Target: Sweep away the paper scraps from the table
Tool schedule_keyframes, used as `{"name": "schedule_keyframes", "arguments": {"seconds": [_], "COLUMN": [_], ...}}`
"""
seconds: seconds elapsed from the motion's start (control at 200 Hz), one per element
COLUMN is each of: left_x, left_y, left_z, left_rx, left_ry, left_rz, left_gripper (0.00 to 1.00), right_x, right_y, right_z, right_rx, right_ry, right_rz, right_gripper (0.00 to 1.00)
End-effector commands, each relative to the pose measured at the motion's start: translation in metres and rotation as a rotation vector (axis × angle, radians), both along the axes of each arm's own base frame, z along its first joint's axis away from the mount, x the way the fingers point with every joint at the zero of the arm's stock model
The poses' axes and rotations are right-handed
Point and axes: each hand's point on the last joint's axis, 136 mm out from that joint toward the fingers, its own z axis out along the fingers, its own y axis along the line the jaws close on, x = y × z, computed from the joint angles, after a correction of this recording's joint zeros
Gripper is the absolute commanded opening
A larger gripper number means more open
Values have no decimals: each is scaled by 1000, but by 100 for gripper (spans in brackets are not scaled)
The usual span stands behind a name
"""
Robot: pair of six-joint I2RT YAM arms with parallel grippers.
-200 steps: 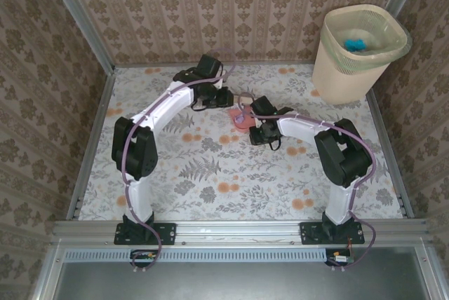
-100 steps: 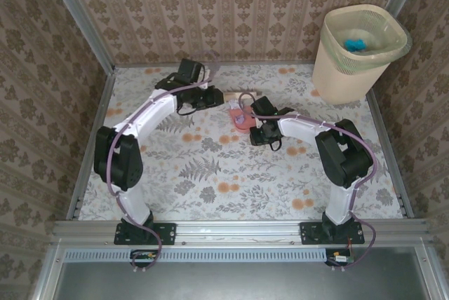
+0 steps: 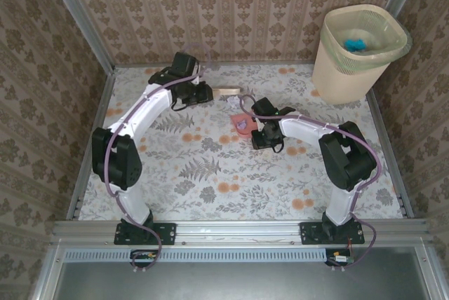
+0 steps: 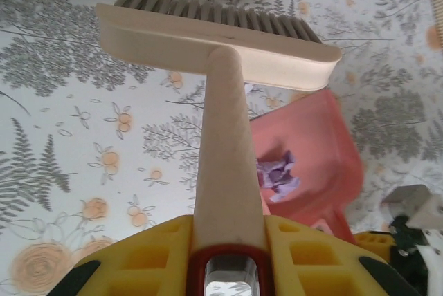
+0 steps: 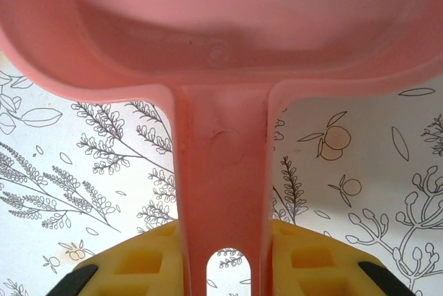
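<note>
Done: one purple scrap (image 4: 278,173) lies inside the dustpan (image 5: 221,26), toward its open front; a teal-blue scrap (image 3: 354,43) sits in the bin (image 3: 351,69), well to the right of the dustpan and beyond it.
Left: by my reading, the dustpan load has yet to be tipped into the bin; a pale wad still has to be swept in.
Loose scraps: one pale wad made out on the table (image 3: 210,174) just beyond the dustpan, though more small wads could hide in the fern and flower print.
Scrap, look: small crumpled wad, pale purple, creased and light, far smaller than the brush head; likely to roll or blow out if the dustpan tilts.
Left claw (image 4: 228,251): closed tight on the brush (image 4: 223,102) handle, bristles pointing away from the wrist.
Brush, place: head just beyond the dustpan's far left side, apart from it.
Right claw (image 5: 223,254): clamped on the dustpan's handle, mouth facing away.
Dustpan, height: resting on the table.
</note>
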Motion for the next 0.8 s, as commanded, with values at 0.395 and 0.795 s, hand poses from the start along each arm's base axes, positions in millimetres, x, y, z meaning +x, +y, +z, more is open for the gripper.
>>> {"name": "schedule_keyframes", "arguments": {"seconds": [0.395, 0.795], "left_x": [-40, -61], "left_y": [-35, -74], "left_z": [-7, 4], "left_rx": [183, 40], "left_ry": [44, 54], "left_rz": [-257, -394], "left_gripper": [0, 0], "right_x": [-4, 0], "right_y": [-5, -8], "right_z": [2, 0], "right_rx": [-39, -29], "right_ry": [10, -3], "right_rz": [11, -13], "right_gripper": [0, 0]}}
